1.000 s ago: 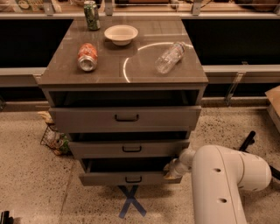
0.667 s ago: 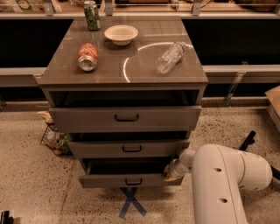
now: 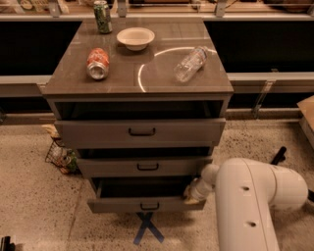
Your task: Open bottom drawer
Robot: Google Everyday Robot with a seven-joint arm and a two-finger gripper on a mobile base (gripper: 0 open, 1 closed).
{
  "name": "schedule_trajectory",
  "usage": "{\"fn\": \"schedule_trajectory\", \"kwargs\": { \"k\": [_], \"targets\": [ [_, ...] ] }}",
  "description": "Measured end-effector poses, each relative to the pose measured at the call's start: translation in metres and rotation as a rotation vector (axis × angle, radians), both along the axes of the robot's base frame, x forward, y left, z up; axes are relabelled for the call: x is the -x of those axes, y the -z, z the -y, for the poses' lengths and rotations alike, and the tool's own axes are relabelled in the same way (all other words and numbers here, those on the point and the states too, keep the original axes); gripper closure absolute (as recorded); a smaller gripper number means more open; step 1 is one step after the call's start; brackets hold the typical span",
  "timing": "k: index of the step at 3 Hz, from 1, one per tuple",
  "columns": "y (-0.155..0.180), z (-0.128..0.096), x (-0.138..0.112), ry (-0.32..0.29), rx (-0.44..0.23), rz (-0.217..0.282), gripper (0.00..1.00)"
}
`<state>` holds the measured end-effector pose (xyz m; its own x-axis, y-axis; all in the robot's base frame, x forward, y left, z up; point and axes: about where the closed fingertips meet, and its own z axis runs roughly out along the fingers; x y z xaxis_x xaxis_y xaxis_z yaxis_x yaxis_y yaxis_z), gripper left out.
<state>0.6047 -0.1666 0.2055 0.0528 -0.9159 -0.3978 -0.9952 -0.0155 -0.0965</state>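
Note:
The bottom drawer is the lowest of three grey-brown drawers, with a small black bar handle. It stands pulled out a little, further than the drawer above it, with a dark gap showing inside. My gripper is at the drawer's right end, by the top edge of its front. The white arm comes in from the lower right and hides part of the gripper.
The middle drawer and top drawer are also slightly out. On the cabinet top lie a red can, a white bowl, a green can and a plastic bottle. A wire basket stands at the left; blue tape marks the floor.
The bottom drawer has slid out slightly further toward the camera, with my gripper staying at its right end.

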Motion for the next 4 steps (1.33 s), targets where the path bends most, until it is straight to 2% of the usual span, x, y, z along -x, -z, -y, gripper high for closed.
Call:
{"fn": "schedule_trajectory", "kwargs": {
  "k": [1,2,3,4],
  "targets": [
    [0.000,0.000,0.000,0.000,0.000,0.000,1.00],
    [-0.013,-0.004,0.019,-0.013,-0.014,-0.073,0.82],
    [-0.029,-0.005,0.038,-0.021,-0.028,-0.143,0.60],
    [-0.076,-0.005,0.082,-0.011,-0.056,-0.274,0.61]
  ]
}}
